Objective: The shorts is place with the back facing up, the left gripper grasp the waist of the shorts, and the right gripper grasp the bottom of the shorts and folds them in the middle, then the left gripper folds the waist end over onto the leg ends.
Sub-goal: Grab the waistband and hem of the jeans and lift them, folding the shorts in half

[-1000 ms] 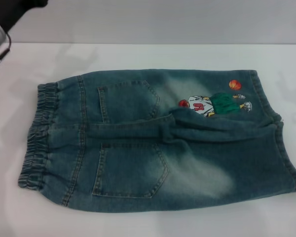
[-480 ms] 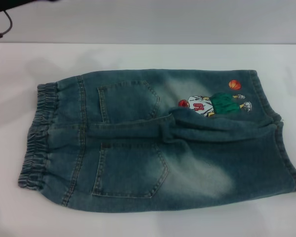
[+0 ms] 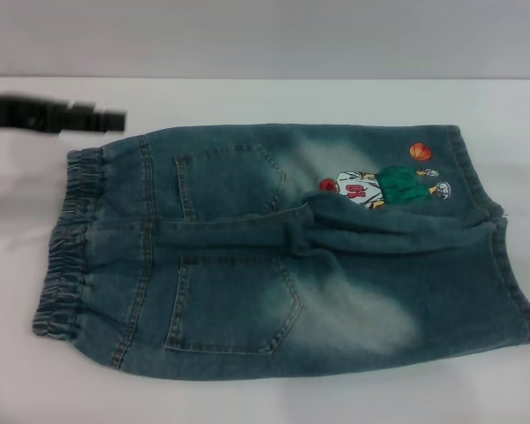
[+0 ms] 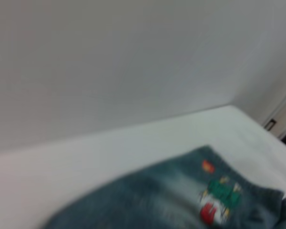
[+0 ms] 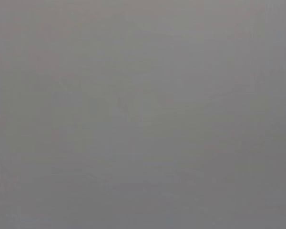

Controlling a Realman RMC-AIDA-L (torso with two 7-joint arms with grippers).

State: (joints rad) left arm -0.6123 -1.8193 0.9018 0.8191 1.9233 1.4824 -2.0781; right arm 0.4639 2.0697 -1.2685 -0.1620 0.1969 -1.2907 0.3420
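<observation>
The blue denim shorts (image 3: 274, 252) lie flat on the white table (image 3: 265, 402) with the back pockets up. The elastic waist (image 3: 66, 243) is at the left and the leg ends (image 3: 503, 247) at the right. A cartoon patch (image 3: 384, 185) shows on the far leg. My left gripper (image 3: 113, 119), dark and motion-blurred, reaches in from the left edge, just above the far corner of the waist. The left wrist view shows the shorts (image 4: 181, 200) and the patch (image 4: 219, 198) from low over the table. My right gripper is out of view, and its wrist view shows only plain grey.
The white table (image 3: 35, 371) extends around the shorts on all sides, with a pale wall (image 3: 265, 35) behind its far edge. A dark doorway or fixture (image 4: 281, 129) shows at the far end in the left wrist view.
The left arm has swung down from the top-left corner and now stretches in over the table to the far corner of the waist. The shorts have not moved.
</observation>
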